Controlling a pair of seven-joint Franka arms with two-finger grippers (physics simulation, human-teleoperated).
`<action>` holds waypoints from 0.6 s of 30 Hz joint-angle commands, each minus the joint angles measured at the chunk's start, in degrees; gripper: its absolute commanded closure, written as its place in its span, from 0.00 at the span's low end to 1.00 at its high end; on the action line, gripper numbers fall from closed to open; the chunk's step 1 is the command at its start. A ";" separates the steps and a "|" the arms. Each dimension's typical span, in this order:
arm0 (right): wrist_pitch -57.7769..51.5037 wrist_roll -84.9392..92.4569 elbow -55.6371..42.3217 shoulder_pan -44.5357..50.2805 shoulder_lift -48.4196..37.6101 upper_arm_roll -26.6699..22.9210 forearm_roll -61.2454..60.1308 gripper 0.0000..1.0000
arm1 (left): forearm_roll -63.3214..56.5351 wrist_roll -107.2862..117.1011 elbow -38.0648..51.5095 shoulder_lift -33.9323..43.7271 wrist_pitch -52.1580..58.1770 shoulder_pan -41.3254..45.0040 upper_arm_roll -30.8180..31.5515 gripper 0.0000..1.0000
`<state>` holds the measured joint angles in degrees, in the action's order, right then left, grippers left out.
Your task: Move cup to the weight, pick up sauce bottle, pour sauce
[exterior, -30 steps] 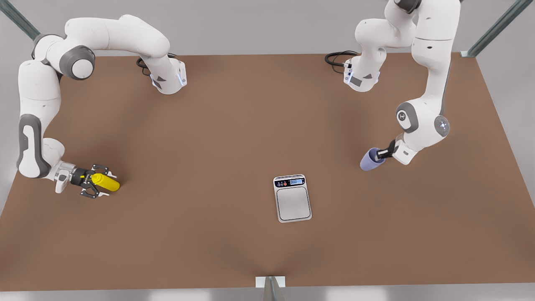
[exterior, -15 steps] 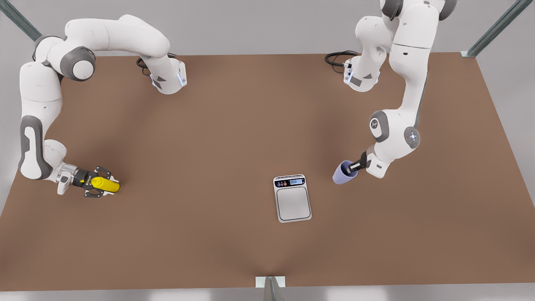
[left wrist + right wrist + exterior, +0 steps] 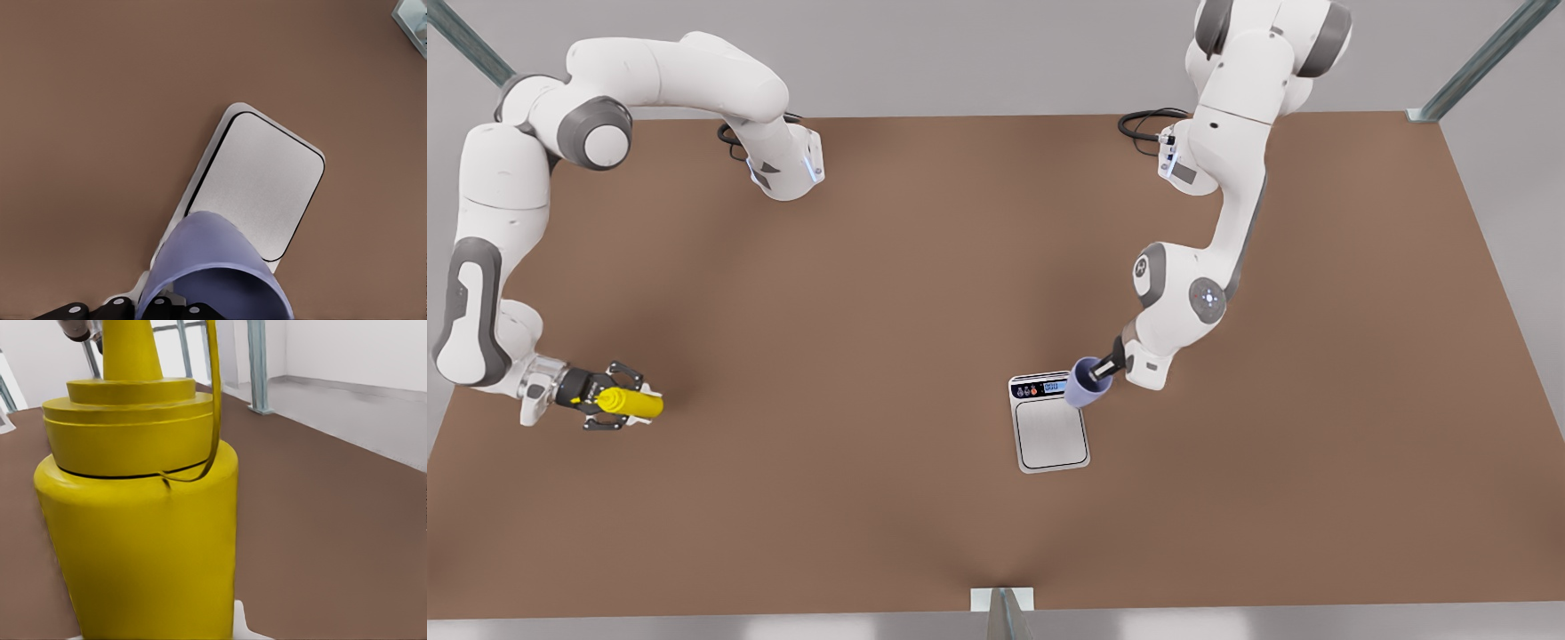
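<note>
My left gripper (image 3: 1104,367), at the front view's right, is shut on the rim of the lavender-blue cup (image 3: 1083,384). The cup hangs tilted over the far right corner of the weight (image 3: 1051,436), above its dark control strip. From the left wrist, the cup (image 3: 213,263) covers one end of the weight's steel plate (image 3: 260,177). At the front view's left, my right gripper (image 3: 607,404) is shut on the yellow sauce bottle (image 3: 638,404), low over the table. The right wrist view has the sauce bottle (image 3: 140,540) up close, with the base of its nozzle showing.
Both arm bases (image 3: 787,169) (image 3: 1192,164) stand at the table's far edge, with black cables (image 3: 1143,120) beside them. A small metal bracket (image 3: 1002,600) sits at the middle of the near edge. Bare brown table (image 3: 854,356) lies between the bottle and the weight.
My left gripper has carried the cup toward the front view's left and nearer, from open table to over the weight's corner. My right gripper has drawn the sauce bottle slightly toward the front view's left.
</note>
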<state>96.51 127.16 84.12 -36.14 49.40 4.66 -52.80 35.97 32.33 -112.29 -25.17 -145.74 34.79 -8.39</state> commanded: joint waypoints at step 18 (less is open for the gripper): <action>34.09 -60.35 7.02 20.93 -16.79 13.36 48.22 0.44 | 6.22 8.62 9.20 -8.67 -3.76 3.26 -0.13 0.39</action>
<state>131.29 63.86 91.34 -14.04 32.37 18.01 -2.53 41.13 41.02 -103.04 -33.84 -149.50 38.22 -8.52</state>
